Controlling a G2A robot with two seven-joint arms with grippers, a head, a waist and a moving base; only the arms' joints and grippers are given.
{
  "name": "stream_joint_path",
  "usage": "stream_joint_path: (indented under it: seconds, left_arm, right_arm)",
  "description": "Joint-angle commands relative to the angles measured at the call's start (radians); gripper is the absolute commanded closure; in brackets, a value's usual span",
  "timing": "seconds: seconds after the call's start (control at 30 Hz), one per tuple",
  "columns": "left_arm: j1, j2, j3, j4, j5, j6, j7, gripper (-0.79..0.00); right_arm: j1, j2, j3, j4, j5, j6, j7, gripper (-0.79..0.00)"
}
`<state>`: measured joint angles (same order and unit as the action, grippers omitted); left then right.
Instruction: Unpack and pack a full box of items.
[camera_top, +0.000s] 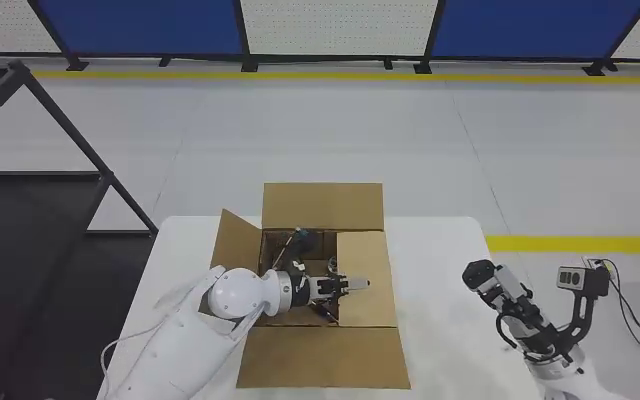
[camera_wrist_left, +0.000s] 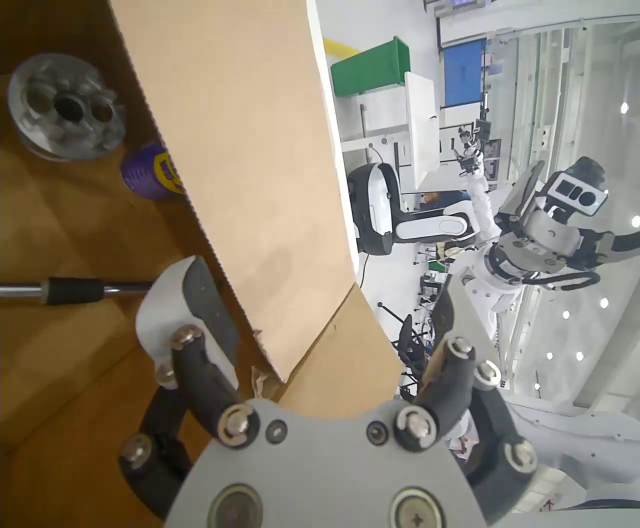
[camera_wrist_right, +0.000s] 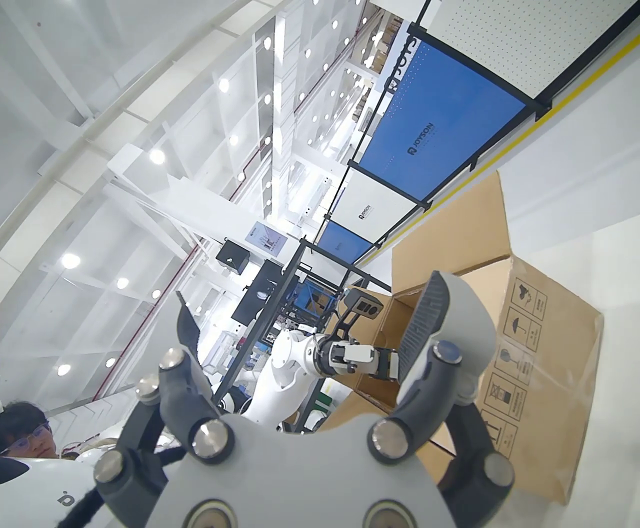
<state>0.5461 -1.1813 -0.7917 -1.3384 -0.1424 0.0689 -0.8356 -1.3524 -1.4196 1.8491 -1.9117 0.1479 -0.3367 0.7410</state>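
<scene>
Cardboard box (camera_top: 320, 355): stands on the white bench (camera_top: 450, 300). Its far, near and left flaps are folded outward, and its right-hand flap (camera_top: 365, 280) leans in over the opening.
Left claw (camera_wrist_left: 320, 280): released, held nearly level at the box's opening, pointing right at the right-hand flap. Its fingers are spread to either side of the right-hand flap's edge, one inside the box and the other beyond the flap. Whether they touch the flap cannot be told.
Right claw (camera_wrist_right: 310, 295): released and holding nothing, fingers wide. It is held off to the right of the box, well apart from it.
Box contents: a round metal hub (camera_wrist_left: 65, 112) with bored holes lies on the floor of the box. A purple can (camera_wrist_left: 147, 172) sits just beside it, partly hidden under the flap. Apart from both lies a steel rod with a black sleeve (camera_wrist_left: 75, 290).
</scene>
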Motion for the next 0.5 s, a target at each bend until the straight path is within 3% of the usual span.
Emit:
stream_joint_path:
  seconds: [0.0, 0.23, 0.47]
  left_arm:
    - [-0.015, -0.012, 0.015, 0.035, -0.018, -0.012, 0.009, -0.785]
    - [-0.037, -0.034, 0.025, 0.079, -0.019, -0.055, 0.047, -0.785]
    - [0.012, -0.017, -0.033, -0.029, 0.033, -0.061, 0.068, -0.785]
  right_arm:
    - [-0.004, 0.004, -0.002, -0.001, -0.004, -0.001, 0.003, -0.785]
    - [-0.017, 0.019, -0.025, -0.021, -0.057, -0.028, 0.047, -0.785]
    - [-0.021, 0.033, -0.071, -0.038, -0.135, -0.048, 0.08, -0.785]
